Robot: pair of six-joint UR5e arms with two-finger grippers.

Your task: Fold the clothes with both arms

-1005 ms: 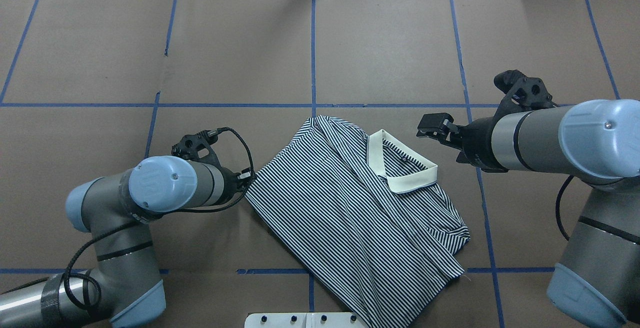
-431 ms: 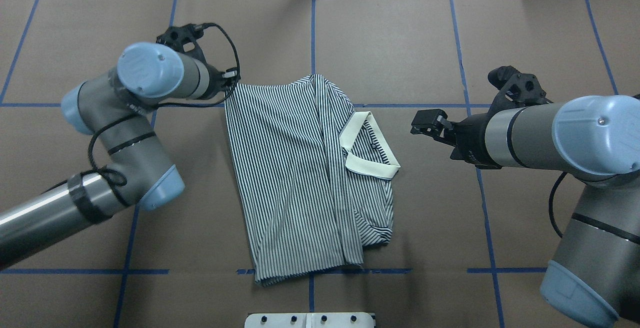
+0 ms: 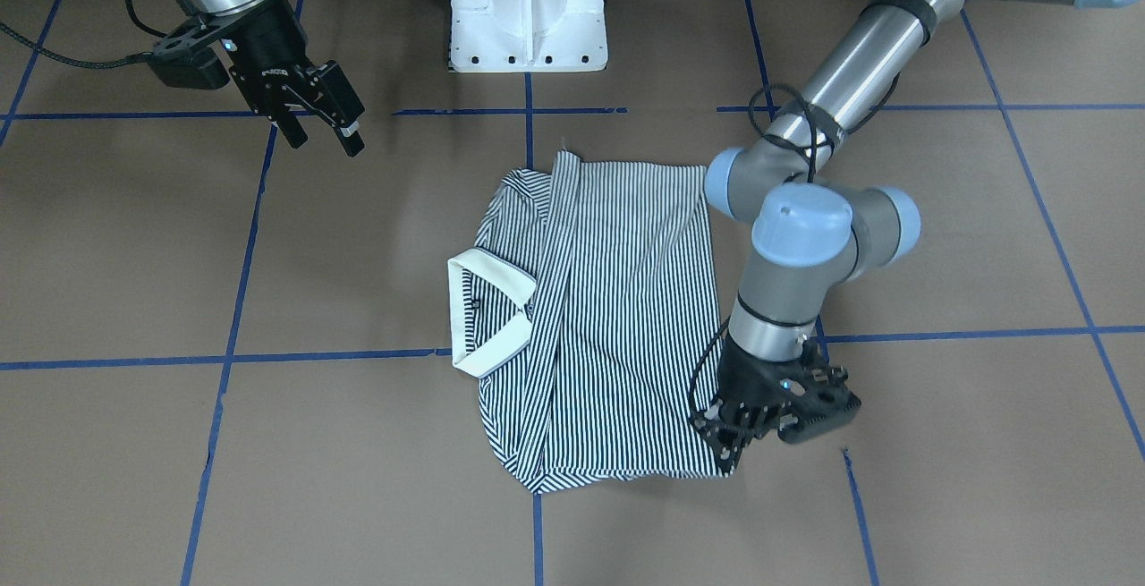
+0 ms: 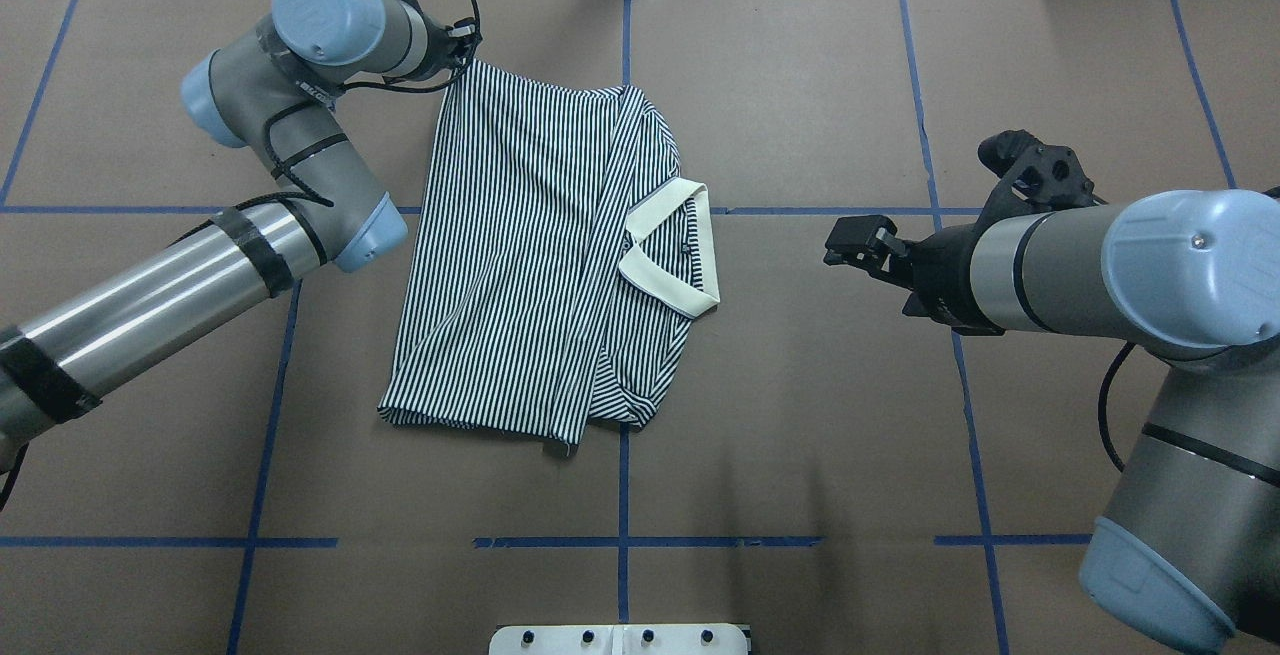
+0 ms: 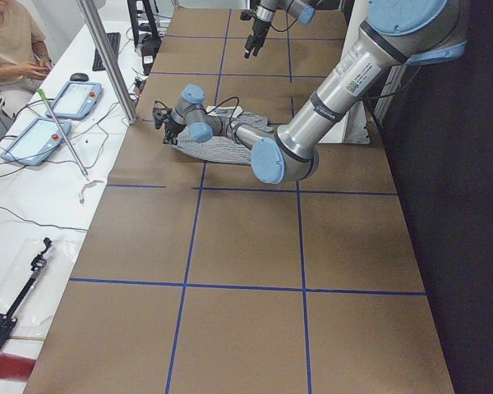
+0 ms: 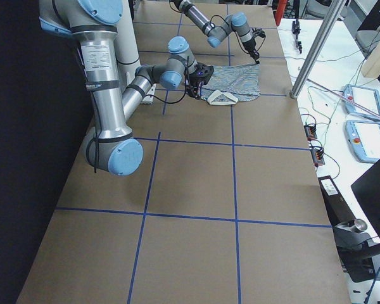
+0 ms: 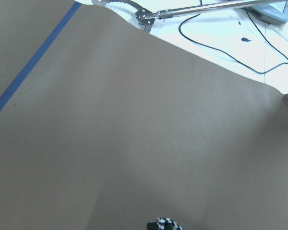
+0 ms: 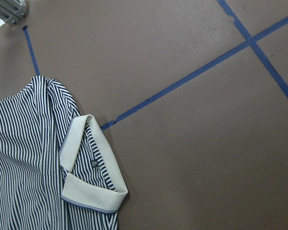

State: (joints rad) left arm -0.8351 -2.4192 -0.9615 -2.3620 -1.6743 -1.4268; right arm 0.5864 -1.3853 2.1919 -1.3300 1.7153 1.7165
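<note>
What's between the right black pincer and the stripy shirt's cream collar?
Only bare brown table paper and a blue tape line, seen in the overhead view, separate the right black pincer from the striped polo shirt's cream collar.

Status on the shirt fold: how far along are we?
Done: polo shirt lies flat on the table, one side folded over beside the collar. In hand: left gripper shut on the shirt corner farthest from the robot. Left: right gripper hangs open, clear of the fabric; crosswise folds not yet made.
</note>
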